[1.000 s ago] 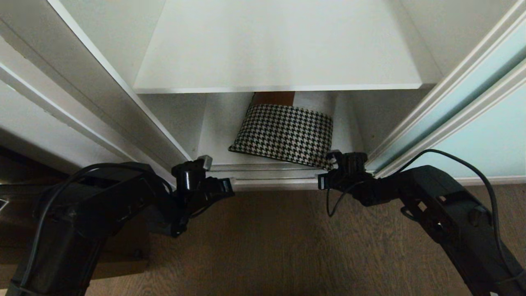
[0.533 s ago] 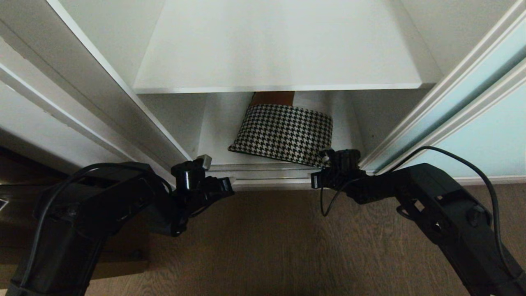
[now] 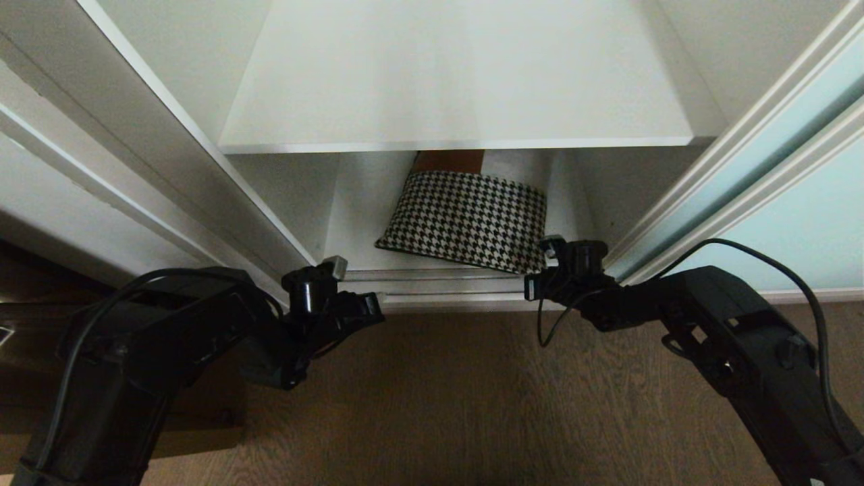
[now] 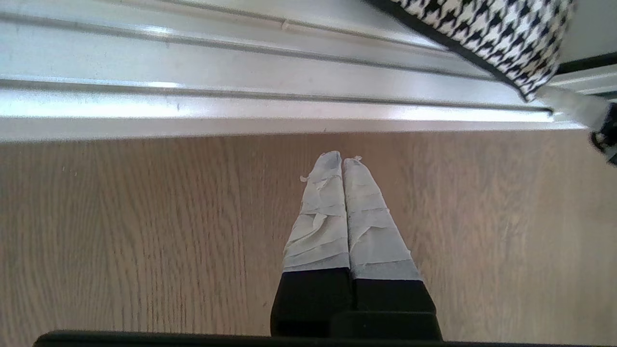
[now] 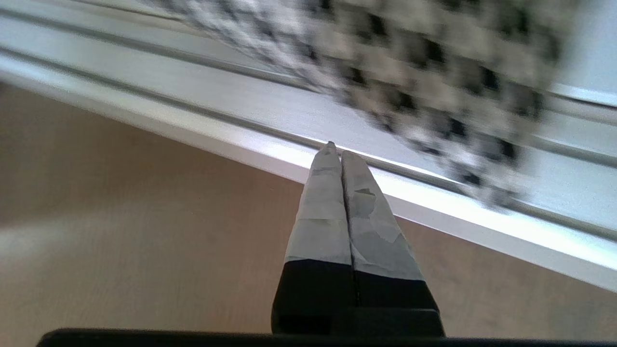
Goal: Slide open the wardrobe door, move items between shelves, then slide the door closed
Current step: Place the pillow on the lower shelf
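The sliding wardrobe door (image 3: 803, 175) of frosted aqua glass stands pushed to the right, leaving the white compartment open, with a bare upper shelf (image 3: 459, 74) above a lower shelf (image 3: 351, 223) where the houndstooth bundle (image 3: 472, 219) lies near the front edge. Over the wooden floor (image 3: 439, 398), both black arms reach toward the silvery door track (image 3: 439, 290). The right tool (image 3: 548, 248), its taped fingers pressed together and empty, has wavered a little over the last second and now sits just beside the bundle's near right corner, while the left tool (image 3: 335, 265), equally closed and holding nothing, has kept its place at the left end of the track. That suggests the right arm is lining up to pick up the bundle, though no grasp has begun. The right wrist view shows the fingertips (image 5: 332, 159) over the track with checkered cloth looming close beyond; the left wrist view shows only the bundle's corner (image 4: 520, 43), well apart.
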